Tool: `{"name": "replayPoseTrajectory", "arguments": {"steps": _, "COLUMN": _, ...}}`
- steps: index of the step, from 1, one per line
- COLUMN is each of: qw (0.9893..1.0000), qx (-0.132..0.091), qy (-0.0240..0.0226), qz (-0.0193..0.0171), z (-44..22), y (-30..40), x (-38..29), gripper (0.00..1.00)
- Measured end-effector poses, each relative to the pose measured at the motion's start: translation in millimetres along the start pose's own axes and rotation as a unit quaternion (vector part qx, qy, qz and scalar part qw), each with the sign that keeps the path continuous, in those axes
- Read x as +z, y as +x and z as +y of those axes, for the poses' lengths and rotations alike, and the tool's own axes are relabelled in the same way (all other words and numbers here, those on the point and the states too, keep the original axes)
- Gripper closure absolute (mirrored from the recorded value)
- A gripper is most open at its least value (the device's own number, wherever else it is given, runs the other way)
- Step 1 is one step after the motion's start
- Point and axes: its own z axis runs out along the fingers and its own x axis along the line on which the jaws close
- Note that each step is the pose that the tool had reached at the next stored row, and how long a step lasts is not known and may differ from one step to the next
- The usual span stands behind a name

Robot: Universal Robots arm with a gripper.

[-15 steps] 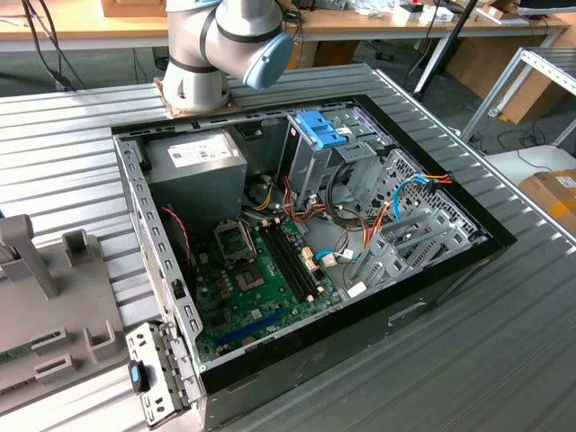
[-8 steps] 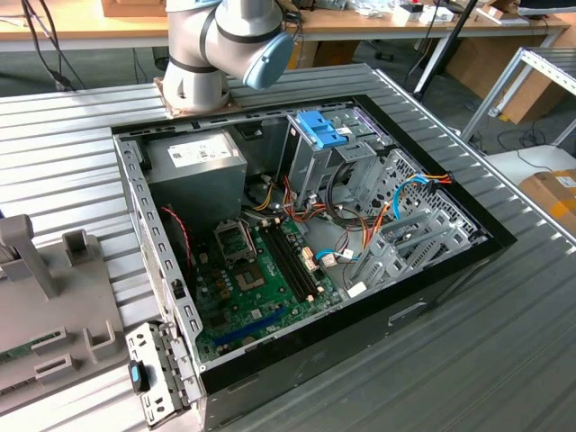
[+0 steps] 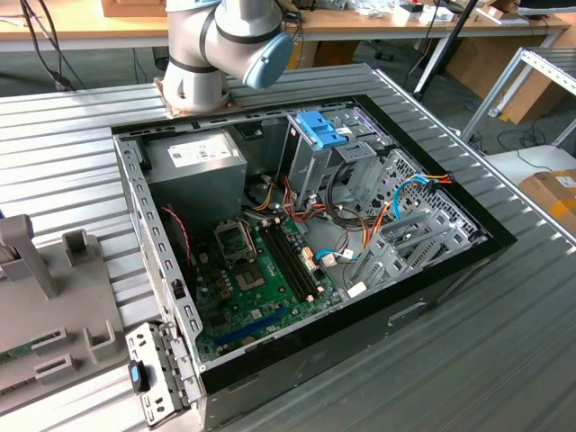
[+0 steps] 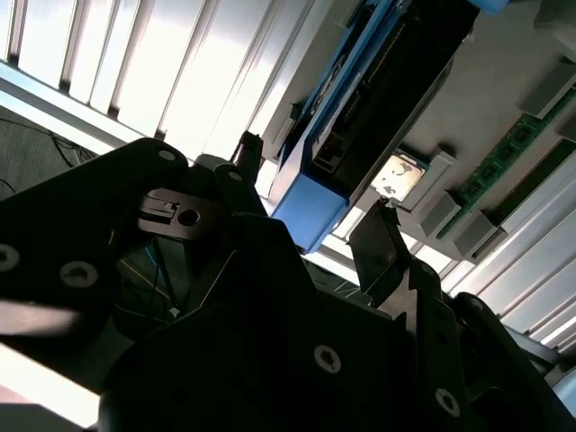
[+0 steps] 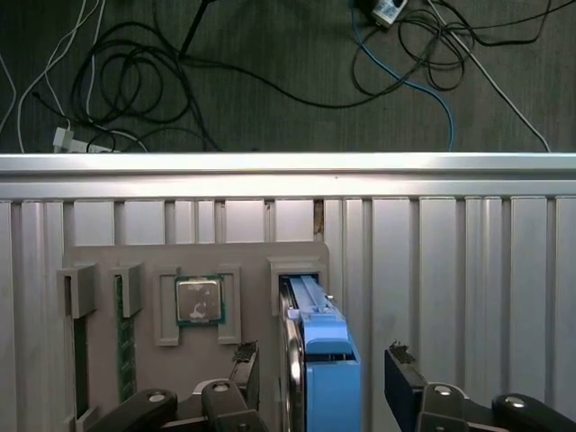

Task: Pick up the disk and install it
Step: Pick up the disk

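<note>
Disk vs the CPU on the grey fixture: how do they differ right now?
Pose: the disk stands on edge in its slot; the CPU lies flat in a square recess.
Look: the disk shows a light blue carrier; the CPU is a silver square with a green rim.
Gripper: the disk sits between the fingers of the open gripper; the CPU lies outside them.
Both sit in the grey fixture.
</note>
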Motion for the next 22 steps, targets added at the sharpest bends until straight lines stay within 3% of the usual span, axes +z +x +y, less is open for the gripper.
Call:
{"name": "replayPoseTrajectory", "arguments": {"steps": 14, "qw": 1.0000, "qx": 0.000, "qy": 0.0000, "qz": 0.0000, "z": 0.1, "y": 0.0, "x": 1.7, "gripper": 0.34}}
{"name": "replayPoseTrajectory", "arguments": {"steps": 15, "qw": 1.0000, "qx": 0.000, "qy": 0.0000, "qz": 0.0000, "z": 0.1, "y": 0.1, "x": 1.7, "gripper": 0.35}}
{"name": "replayPoseTrajectory", "arguments": {"steps": 16, "qw": 1.0000, "qx": 0.000, "qy": 0.0000, "qz": 0.0000, "z": 0.1, "y": 0.1, "x": 1.8, "gripper": 0.49}}
{"name": "replayPoseTrajectory", "arguments": {"steps": 19, "qw": 1.0000, "qx": 0.000, "qy": 0.0000, "qz": 0.0000, "z": 0.1, "y": 0.1, "x": 1.9, "gripper": 0.51}}
{"name": "replayPoseTrajectory", "arguments": {"steps": 20, "qw": 1.0000, "qx": 0.000, "qy": 0.0000, "qz": 0.0000, "z": 0.1, "y": 0.1, "x": 2.0, "gripper": 0.62}}
{"name": "replayPoseTrajectory", "arguments": {"steps": 22, "qw": 1.0000, "qx": 0.000, "qy": 0.0000, "qz": 0.0000, "z": 0.1, "y": 0.1, "x": 2.0, "gripper": 0.63}}
